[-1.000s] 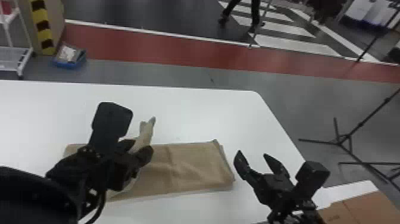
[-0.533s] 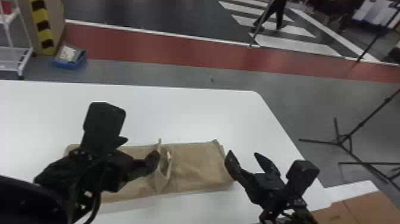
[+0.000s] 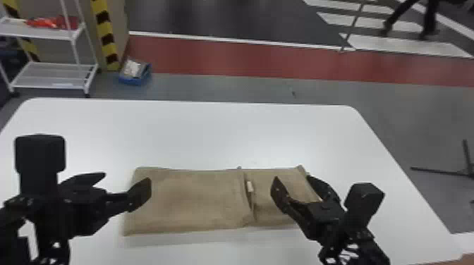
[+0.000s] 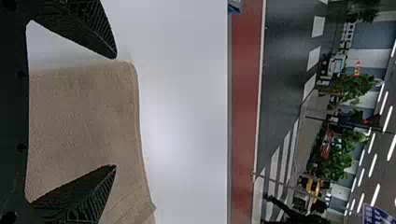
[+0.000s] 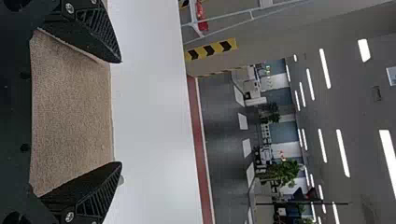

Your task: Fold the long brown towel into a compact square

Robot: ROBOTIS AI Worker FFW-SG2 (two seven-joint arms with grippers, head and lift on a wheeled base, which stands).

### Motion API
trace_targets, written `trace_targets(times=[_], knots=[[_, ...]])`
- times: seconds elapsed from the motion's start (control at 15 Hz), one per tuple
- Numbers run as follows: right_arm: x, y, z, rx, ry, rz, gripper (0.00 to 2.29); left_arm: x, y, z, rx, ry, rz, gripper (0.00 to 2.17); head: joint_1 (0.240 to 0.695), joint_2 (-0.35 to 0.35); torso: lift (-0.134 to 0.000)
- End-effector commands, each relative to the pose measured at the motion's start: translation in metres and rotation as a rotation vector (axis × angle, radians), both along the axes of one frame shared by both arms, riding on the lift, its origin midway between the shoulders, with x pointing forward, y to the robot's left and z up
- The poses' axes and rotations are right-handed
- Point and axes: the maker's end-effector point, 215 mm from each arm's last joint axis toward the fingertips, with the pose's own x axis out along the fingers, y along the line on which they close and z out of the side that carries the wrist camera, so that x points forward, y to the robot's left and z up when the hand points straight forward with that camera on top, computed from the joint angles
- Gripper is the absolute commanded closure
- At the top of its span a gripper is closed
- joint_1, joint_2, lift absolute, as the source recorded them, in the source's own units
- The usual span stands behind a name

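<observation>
Closing my spread left and right jaws on one layer could skew the brown towel (image 3: 190,201) between them.

Workshop-like indoor hall | hazard tape (image 3: 105,30) | white rack (image 3: 46,78) | floor crosswalk (image 3: 398,44) | strip lights (image 5: 343,153)

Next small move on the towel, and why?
I'd close the right gripper on the right end of the towel to fold it leftward: the gripper is open at that end, and the crosswise edge suggests only the left part is doubled.
</observation>
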Motion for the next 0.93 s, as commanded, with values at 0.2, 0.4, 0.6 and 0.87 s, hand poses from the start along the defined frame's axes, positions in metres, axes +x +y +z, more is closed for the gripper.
trace_targets(times=[0.2,0.4,0.6,0.87], knots=[[0.01,0.05,-0.028,-0.025,0.051,0.086,0.1,0.024,0.11,0.029,-0.037,-0.245,0.203,0.03,0.695,-0.003,-0.123],[0.017,0.064,-0.042,-0.038,0.078,0.112,0.1,0.03,0.142,0.035,-0.079,-0.369,0.278,0.03,0.695,0.085,-0.123],[0.024,0.079,-0.051,-0.038,0.091,0.137,0.1,0.022,0.147,0.021,-0.083,-0.352,0.285,0.03,0.695,0.148,-0.123],[0.031,0.105,-0.058,-0.06,0.103,0.186,0.13,0.017,0.154,0.017,-0.089,-0.345,0.293,0.04,0.695,0.187,-0.123]])
